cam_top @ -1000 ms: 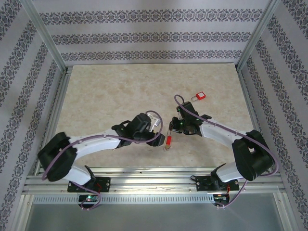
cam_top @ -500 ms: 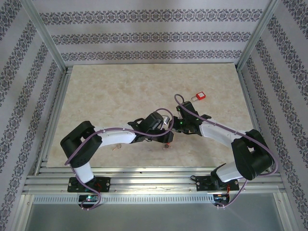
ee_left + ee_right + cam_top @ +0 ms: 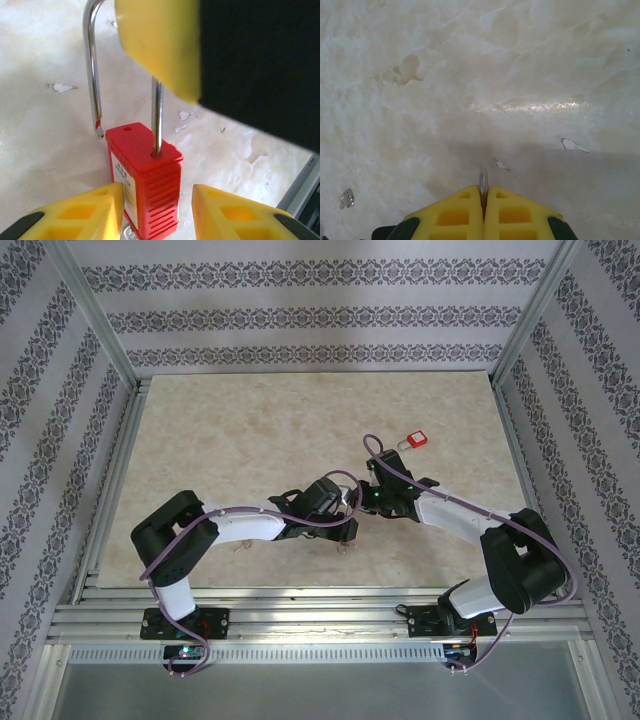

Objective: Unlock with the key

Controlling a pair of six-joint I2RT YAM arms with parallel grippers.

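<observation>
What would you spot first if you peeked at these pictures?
A bright red padlock stands upright between the yellow fingers of the left gripper, which straddle its body. Its silver shackle has popped out of the body at one end, and the right gripper pinches the other leg from above. A second red padlock lies alone toward the far right of the pale table.

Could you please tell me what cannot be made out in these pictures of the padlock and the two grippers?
- Left wrist view: the underside of the red padlock is cut off by the lower edge, so a key there cannot be confirmed.
- Right wrist view: the right gripper, shut, hides all but a sliver of the shackle.
- Top view: the far padlock is too small to tell locked from open.
</observation>
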